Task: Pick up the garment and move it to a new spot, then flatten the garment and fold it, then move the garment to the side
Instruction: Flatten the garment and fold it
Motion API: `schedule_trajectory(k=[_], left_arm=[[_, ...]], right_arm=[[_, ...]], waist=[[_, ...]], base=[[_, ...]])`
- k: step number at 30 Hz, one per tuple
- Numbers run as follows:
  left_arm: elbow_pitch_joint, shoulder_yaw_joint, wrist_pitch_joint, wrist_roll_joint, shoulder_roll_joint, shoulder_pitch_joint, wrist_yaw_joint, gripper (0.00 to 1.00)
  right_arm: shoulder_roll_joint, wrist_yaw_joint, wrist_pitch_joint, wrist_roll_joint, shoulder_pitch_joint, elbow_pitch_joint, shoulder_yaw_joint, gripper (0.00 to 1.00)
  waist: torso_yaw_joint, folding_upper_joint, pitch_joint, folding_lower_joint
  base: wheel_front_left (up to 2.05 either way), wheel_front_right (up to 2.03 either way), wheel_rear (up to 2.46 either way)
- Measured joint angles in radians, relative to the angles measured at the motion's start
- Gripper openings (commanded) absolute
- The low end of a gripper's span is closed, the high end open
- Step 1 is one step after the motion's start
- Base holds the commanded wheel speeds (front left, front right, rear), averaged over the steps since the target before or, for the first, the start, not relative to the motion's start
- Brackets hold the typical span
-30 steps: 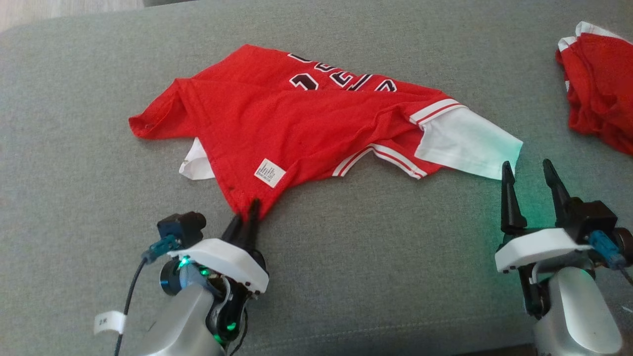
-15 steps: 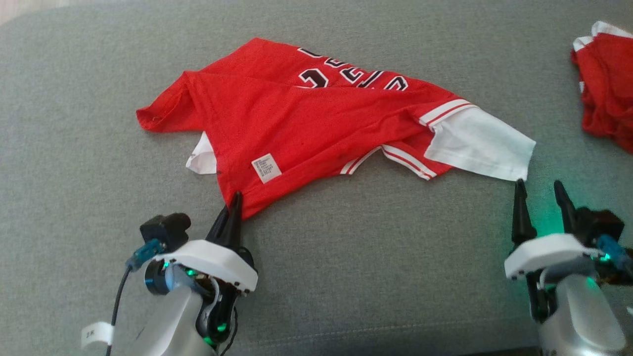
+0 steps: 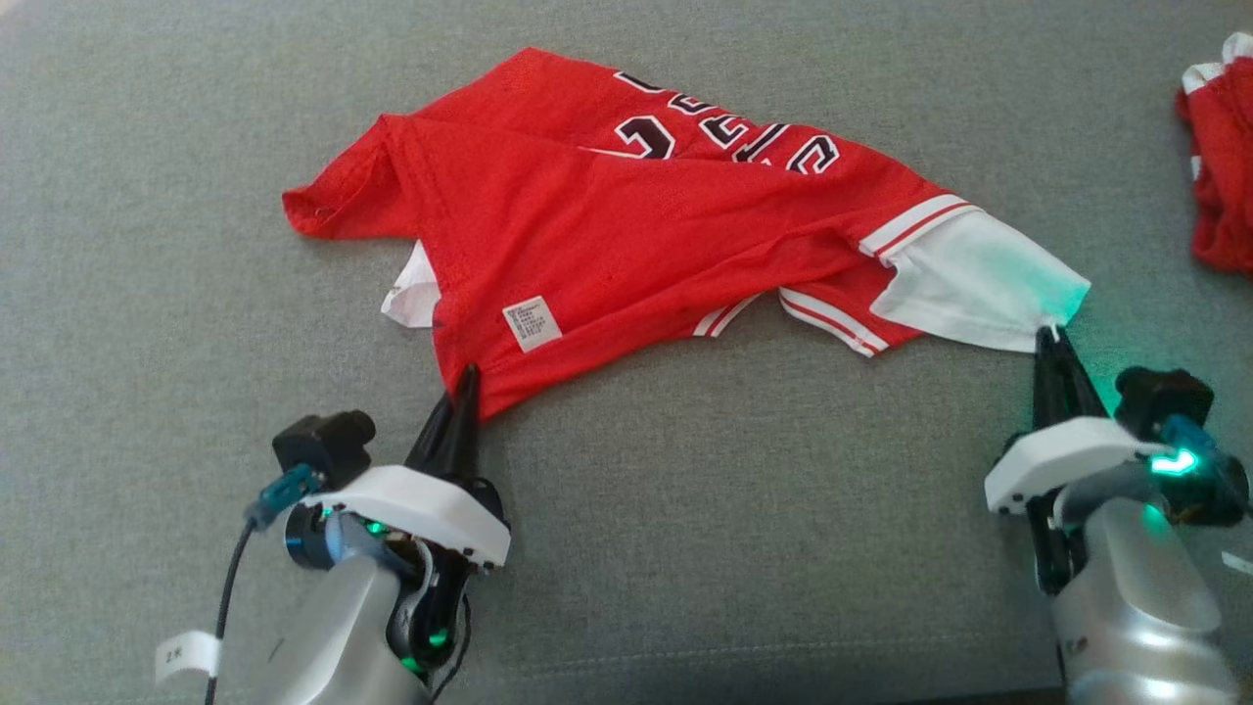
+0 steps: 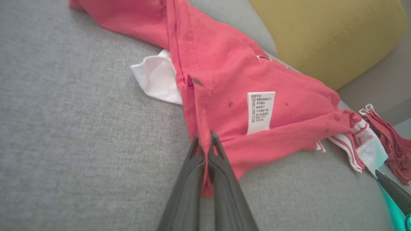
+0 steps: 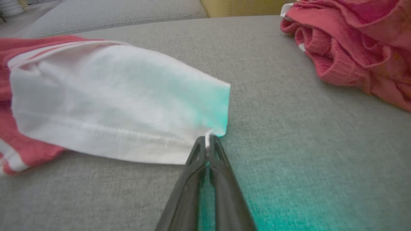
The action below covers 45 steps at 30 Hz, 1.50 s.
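Note:
The garment (image 3: 626, 235) is a red jersey with black numbers, white sleeves and a white care label, lying crumpled on the grey sofa cushion (image 3: 147, 196). My left gripper (image 3: 468, 377) is shut on the garment's near red hem corner; in the left wrist view the red cloth (image 4: 244, 106) is pinched between the dark fingers (image 4: 192, 166) of that gripper (image 4: 204, 136). My right gripper (image 3: 1050, 338) is shut on the corner of the white sleeve (image 3: 979, 279); the right wrist view shows the sleeve (image 5: 112, 99) nipped at the tips of that gripper (image 5: 208, 138).
Another crumpled red garment (image 3: 1219, 166) lies at the far right edge, also large in the right wrist view as a red heap (image 5: 359, 45). A yellow cushion (image 4: 324, 35) stands behind the sofa seat. Grey cushion stretches around the jersey.
The right gripper moved down to the white sleeve's corner and shut on it. The left gripper stays shut on the hem. The camera has shifted slightly.

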Motion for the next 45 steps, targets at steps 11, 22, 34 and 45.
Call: schedule_trajectory(k=[11,22,34,45], left_arm=[[-0.081,0.131,0.0,0.118,-0.003,-0.016,-0.014,0.0],[-0.193,0.281,0.0,0.308,0.094,-0.183,-0.065,0.0],[-0.154,0.279,0.013,0.303,0.218,-0.476,-0.073,0.0],[0.092,0.213,0.017,0.316,0.23,-0.683,-0.071,0.0]], right_arm=[[0.0,0.0,0.003,0.118,-0.014,-0.18,0.08,0.0],[-0.055,0.0,0.003,0.24,-0.093,-0.404,0.16,0.0],[-0.194,0.0,0.062,0.3,-0.4,-0.511,0.237,0.0],[-0.204,0.0,0.042,0.173,-0.664,-0.231,0.263,0.0]], waist=[[-0.008,0.0,-0.066,0.0],[-0.022,0.0,-0.218,0.0],[-0.022,0.0,-0.223,0.0],[0.003,0.0,-0.077,0.0]], base=[[0.0,0.0,0.0],[0.0,0.0,0.0],[0.0,0.0,0.0],[0.0,0.0,0.0]])
